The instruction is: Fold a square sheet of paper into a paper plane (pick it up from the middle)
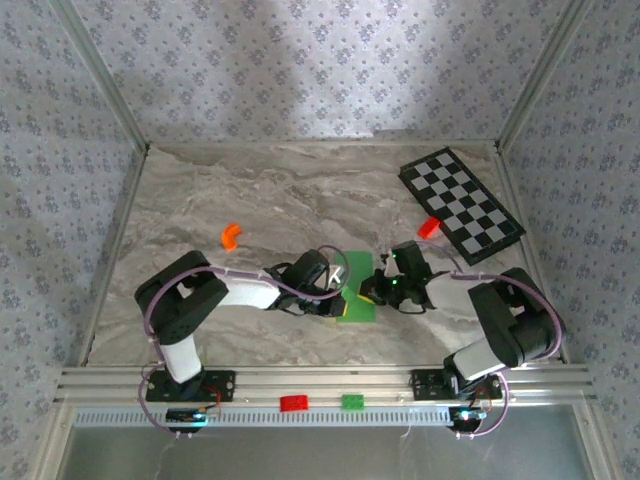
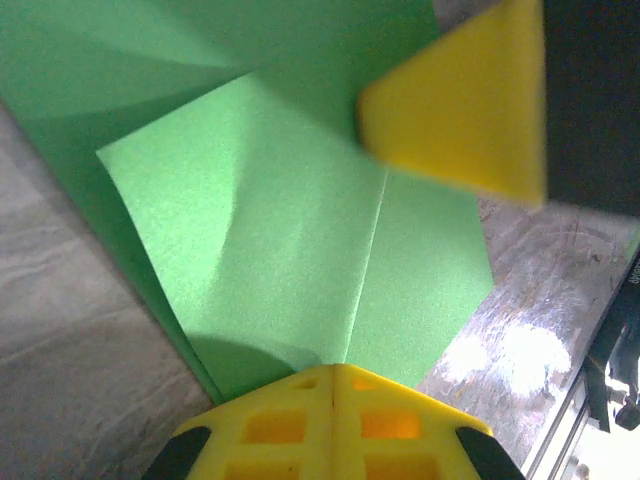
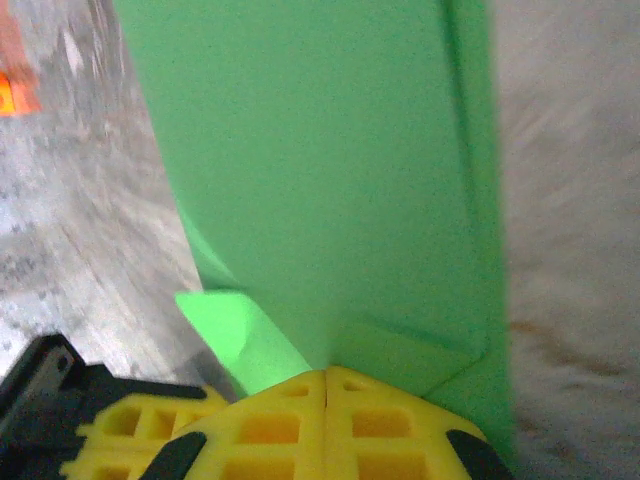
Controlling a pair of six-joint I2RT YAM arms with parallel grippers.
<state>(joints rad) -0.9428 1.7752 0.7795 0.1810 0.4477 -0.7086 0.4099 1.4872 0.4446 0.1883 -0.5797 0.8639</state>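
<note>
The bright green sheet of paper (image 1: 358, 278) lies folded on the marble table, near the middle front. In the left wrist view, two flaps of the paper (image 2: 290, 240) meet along a centre crease. My left gripper (image 2: 333, 372) is shut, its yellow tips pressed on the paper at the end of that crease. From the opposite side my right gripper (image 3: 327, 375) is shut too, tips down on the paper (image 3: 320, 170) beside a small turned-up corner. From above, the left gripper (image 1: 340, 292) and the right gripper (image 1: 372, 290) flank the paper closely.
A black-and-white checkered board (image 1: 462, 203) lies at the back right with a red-orange brick (image 1: 429, 227) beside it. An orange curved piece (image 1: 231, 236) sits left of centre. A red brick (image 1: 294, 403) and a green brick (image 1: 352, 402) rest on the front rail.
</note>
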